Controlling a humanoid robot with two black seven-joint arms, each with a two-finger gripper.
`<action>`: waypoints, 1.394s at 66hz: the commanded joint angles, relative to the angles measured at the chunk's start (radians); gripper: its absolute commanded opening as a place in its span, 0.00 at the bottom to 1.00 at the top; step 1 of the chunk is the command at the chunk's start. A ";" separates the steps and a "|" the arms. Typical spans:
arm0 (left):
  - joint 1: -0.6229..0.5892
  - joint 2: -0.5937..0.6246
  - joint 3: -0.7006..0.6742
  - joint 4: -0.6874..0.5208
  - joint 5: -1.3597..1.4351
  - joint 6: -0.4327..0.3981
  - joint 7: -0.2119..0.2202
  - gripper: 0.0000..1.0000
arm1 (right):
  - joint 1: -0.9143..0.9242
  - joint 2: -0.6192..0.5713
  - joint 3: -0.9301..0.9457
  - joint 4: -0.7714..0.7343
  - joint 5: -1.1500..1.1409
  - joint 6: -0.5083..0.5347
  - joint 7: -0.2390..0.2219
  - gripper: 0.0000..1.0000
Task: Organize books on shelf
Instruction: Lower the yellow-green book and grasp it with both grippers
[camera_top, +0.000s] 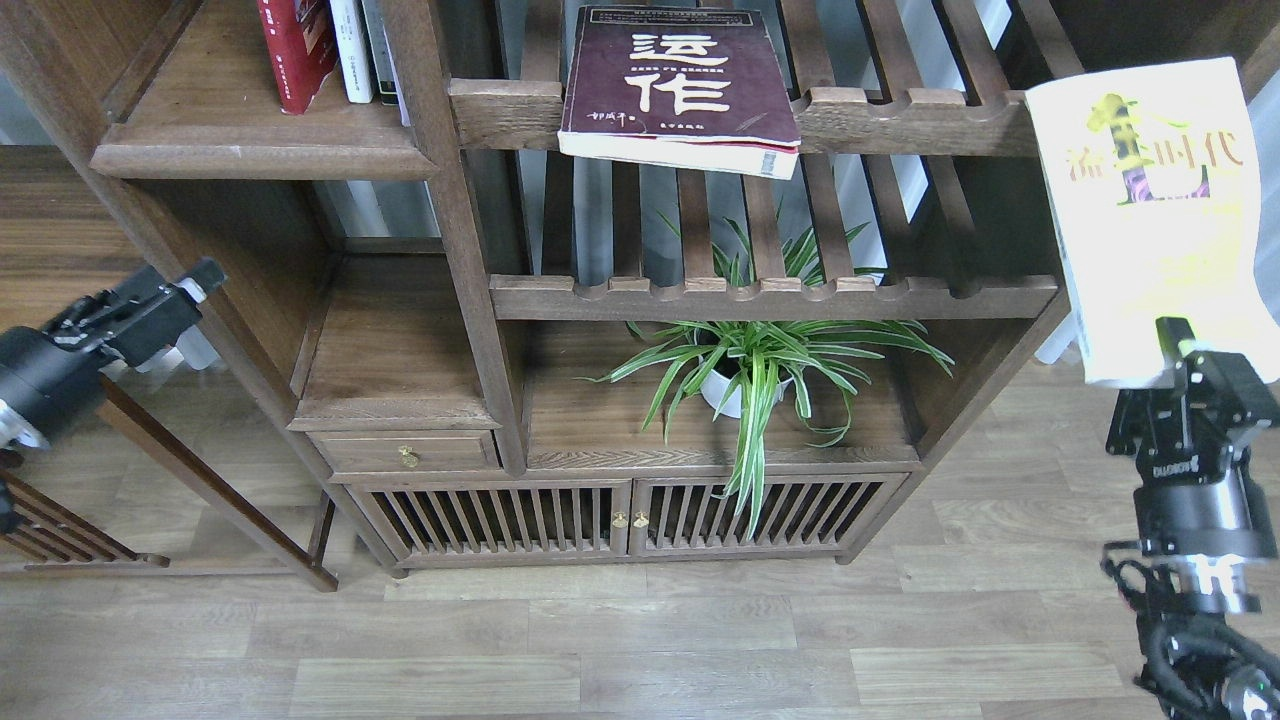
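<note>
The yellow-and-white book (1150, 215) is held out nearly level in the air, cover toward the camera, pinched by its lower edge in the right claw (1180, 365). It extends forward from that claw and hangs clear of the bookcase, out past the right end of the slatted shelves (770, 295). Far to the claw's left and higher up, the maroon book (680, 85) lies flat across the upper slatted rail, one corner jutting over the front. Further left again, the red book (295, 50) stands on the shelf (260, 145), the solid board where I judge the books are meant to go, next to some thin white-spined books (350, 45).

The grip looks like the weak point: the claw has only a narrow strip of the lower edge, with the whole book sticking out beyond it. A quick swing leftward could let the book droop, twist or slip out. The route to the solid board also crosses the bookcase uprights, which the book could clip.

The right arm reaches up from the lower right corner, wrist nearly level, claw pointing forward. The left arm enters low on the left, well apart from the books; its claw (190, 285) points toward the bookcase, and I cannot tell whether it is spread or closed.
</note>
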 joint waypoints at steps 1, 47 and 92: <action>0.033 -0.055 0.005 0.020 -0.001 0.000 0.003 1.00 | -0.010 0.002 -0.062 -0.004 -0.005 0.000 0.000 0.06; 0.131 -0.326 0.298 -0.047 -0.647 0.000 -0.010 1.00 | 0.197 0.183 -0.575 -0.098 -0.125 0.000 -0.055 0.06; 0.214 -0.361 0.441 -0.149 -0.901 0.000 -0.047 1.00 | 0.222 0.273 -0.645 -0.124 -0.182 0.000 -0.063 0.06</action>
